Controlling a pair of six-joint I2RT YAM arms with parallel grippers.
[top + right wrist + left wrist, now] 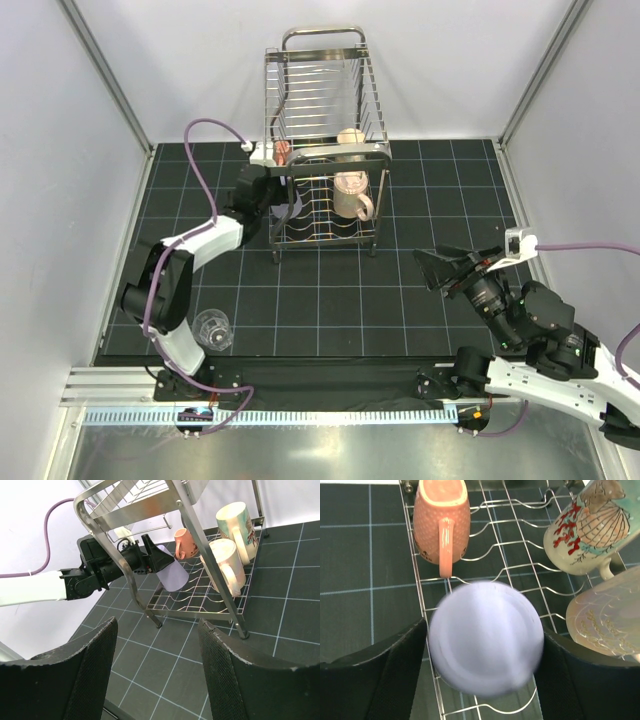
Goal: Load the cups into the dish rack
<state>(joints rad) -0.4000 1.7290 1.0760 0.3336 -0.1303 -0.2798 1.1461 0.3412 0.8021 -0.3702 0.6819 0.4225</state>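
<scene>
Left wrist shows lavender tumbler (485, 635) base-first (seemingly) in left claw (482, 670).

Looks like a robotics lab, set up as a closed test cell. Around the dish rack (325, 100), on three sides: plain white panels (200, 70) held by slanting aluminium posts (105, 70). Under the dish rack: a black mat (400, 300) ruled with a white grid. In front of the dish rack: a slotted aluminium rail (270, 415) along the table edge, with two white-and-black robot arms bolted there, the left arm (190, 250) beside the rack, the right arm (540, 340) well off to its right, both trailing purple cables (590, 245).
</scene>
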